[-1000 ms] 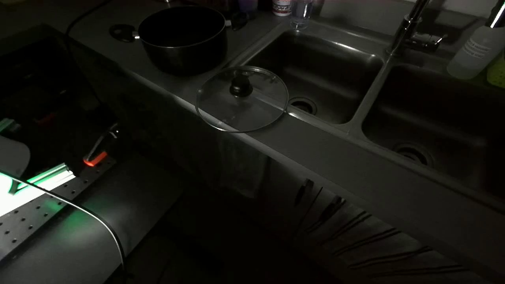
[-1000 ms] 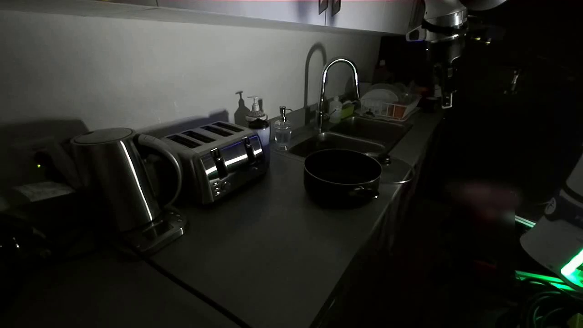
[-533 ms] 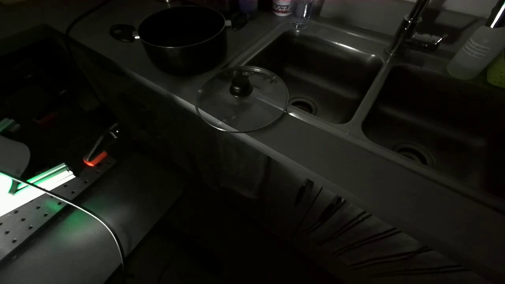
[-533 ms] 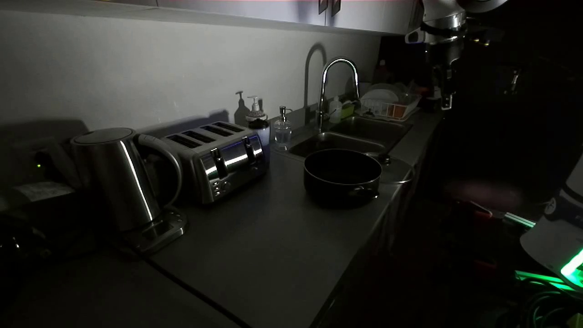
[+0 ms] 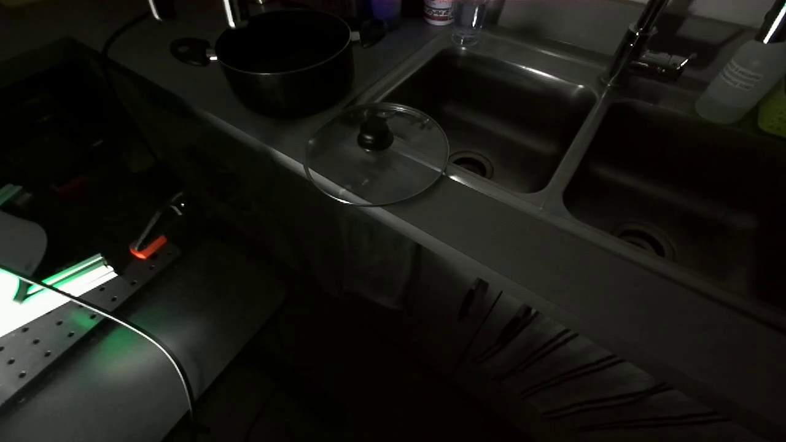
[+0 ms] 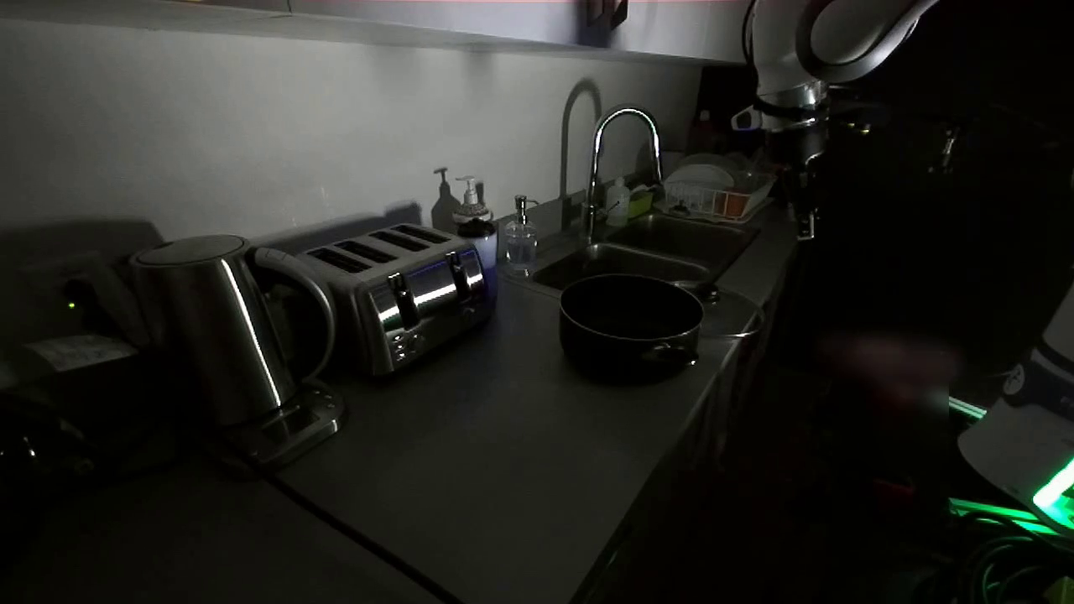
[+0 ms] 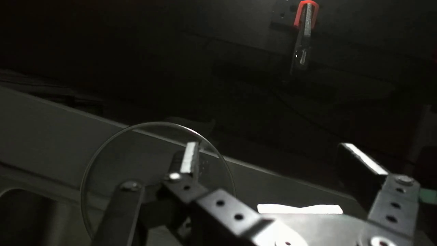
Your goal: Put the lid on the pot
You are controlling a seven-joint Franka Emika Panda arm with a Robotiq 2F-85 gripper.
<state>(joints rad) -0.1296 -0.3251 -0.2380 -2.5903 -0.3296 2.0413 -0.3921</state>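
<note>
The lid, clear glass with a thin rim and dark knob, lies on the counter between pot and sink in both exterior views (image 5: 399, 175) (image 6: 740, 312). Its edge overhangs the counter front. The black pot stands uncovered beside it in both exterior views (image 5: 288, 92) (image 6: 629, 352); its inside is dark. My gripper is open, with its two fingertips apart at the top of an exterior view (image 5: 194, 19), and it hangs above the counter's front edge (image 6: 805, 225). In the wrist view my gripper (image 7: 276, 159) has its left finger over the lid (image 7: 153, 143). The knob is not clear there.
A double steel sink (image 5: 556, 178) with a tall faucet (image 6: 597, 159) lies beside the lid. A toaster (image 6: 361, 294), a kettle (image 6: 205, 327) and soap bottles (image 6: 521, 243) stand along the wall. A dish rack (image 6: 722, 201) stands farther back. The counter front drops to dark floor.
My arm and gripper have come lower and a little to the left in an exterior view. The fingertips have entered the top of an exterior view. Lid and pot have not moved.
</note>
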